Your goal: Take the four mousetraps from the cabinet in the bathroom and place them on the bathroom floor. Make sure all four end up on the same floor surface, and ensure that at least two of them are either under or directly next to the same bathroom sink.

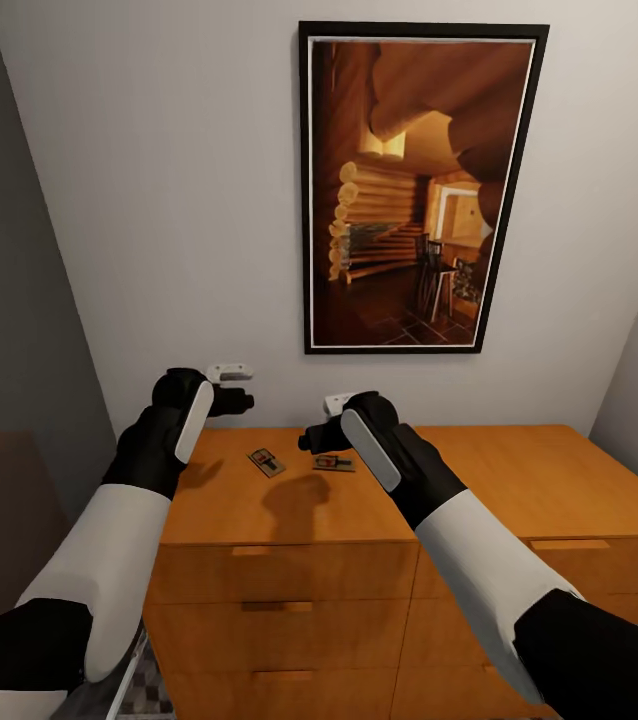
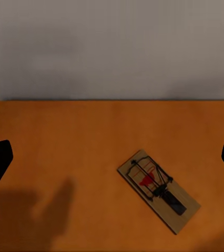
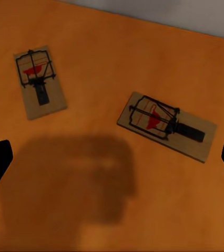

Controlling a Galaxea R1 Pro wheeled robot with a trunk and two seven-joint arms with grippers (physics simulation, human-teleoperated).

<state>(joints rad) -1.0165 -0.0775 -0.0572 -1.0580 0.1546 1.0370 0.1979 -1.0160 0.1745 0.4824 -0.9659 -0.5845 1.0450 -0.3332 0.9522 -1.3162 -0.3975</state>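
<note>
On top of the cabinet [image 1: 519, 480]: two mousetraps, flat and well apart from each other, left mousetrap [image 1: 266, 461] angled, right mousetrap [image 1: 333, 463] just beside the right gripper [image 1: 311, 437]. Above the wood, left gripper [image 1: 242, 402] and right gripper both hovering, fingers spread wide, nothing between them. Behind, on the wall, a framed picture [image 1: 414, 190]. Exact fingertip gap in the head view hard to judge, perhaps.

Cabinet [image 1: 359, 560] — cut off at lower frame edge. Right mousetrap [image 1: 333, 462] — partly hidden behind right gripper [image 1: 311, 438]; wire detail too small.
</note>
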